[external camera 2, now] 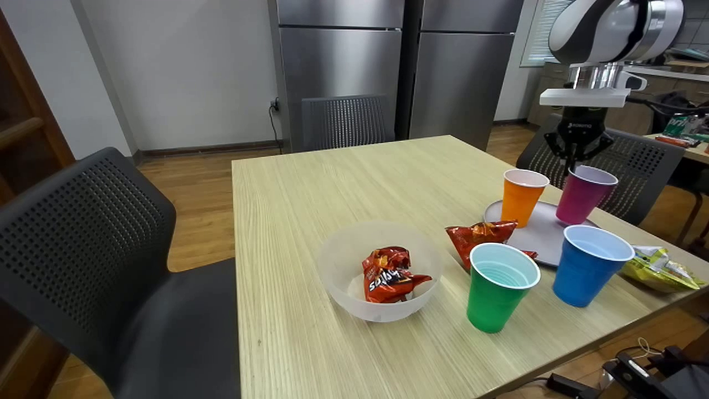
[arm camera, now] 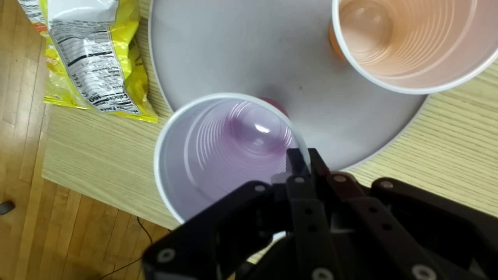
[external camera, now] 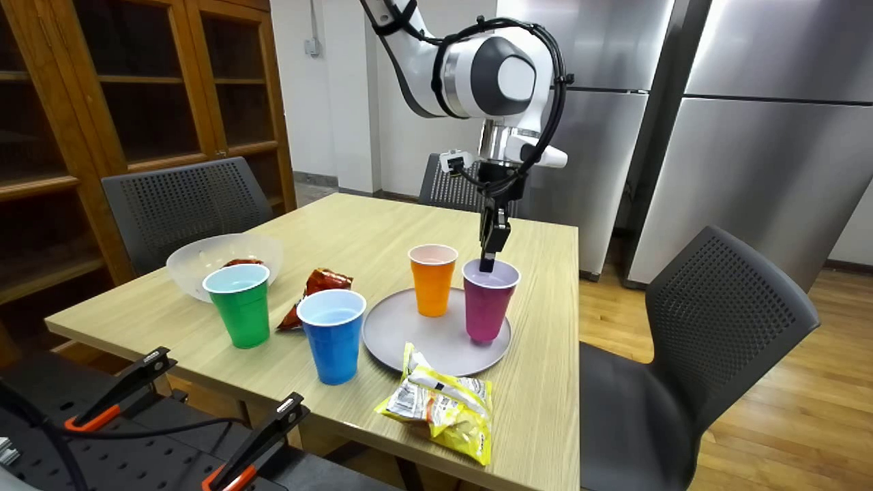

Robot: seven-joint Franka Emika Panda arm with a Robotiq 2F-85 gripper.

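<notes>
Purple outside and pale inside, a plastic cup is right under the claw. The claw is closed tight on its white rim, pinching from inside and outside. A round gray plate is below the cup. An orange cup is near, not touching.

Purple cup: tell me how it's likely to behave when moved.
The purple cup is probably light, since it looks thin-walled and empty. Its wall may flex where the end effector pinches one side of the rim. It could tip if nudged, being narrower at the base.
</notes>
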